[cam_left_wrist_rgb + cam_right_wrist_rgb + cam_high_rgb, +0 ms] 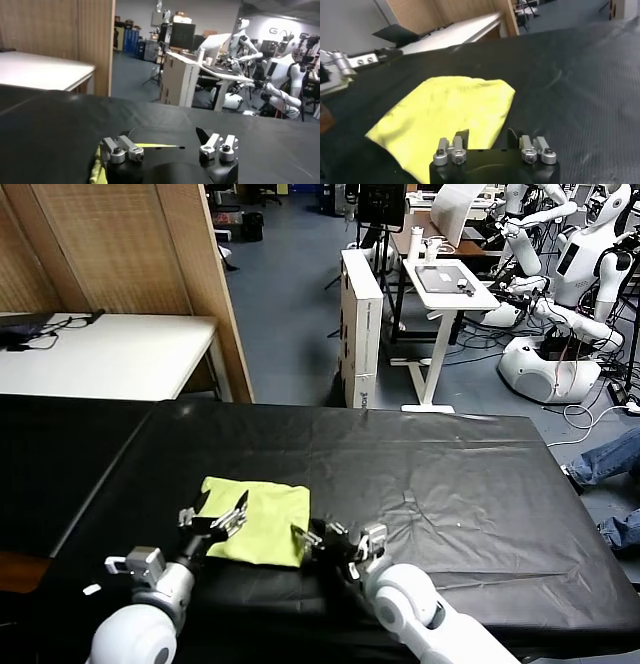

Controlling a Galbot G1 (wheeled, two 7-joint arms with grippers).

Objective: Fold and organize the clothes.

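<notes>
I see the lime yellow-green thin-fabric T-shirt [257, 521] folded into a compact rectangle on the black textured table cover [450, 484], toward the cover's near edge. My left gripper [222, 519] hovers at the shirt's left edge, fingers spread apart; it looks clear of the fabric, though I can't be sure. My right gripper [322, 542] sits at the shirt's near right corner, fingers [449, 150] apart, holding nothing. A white desk [110, 354] stands beyond the shirt's far left.
</notes>
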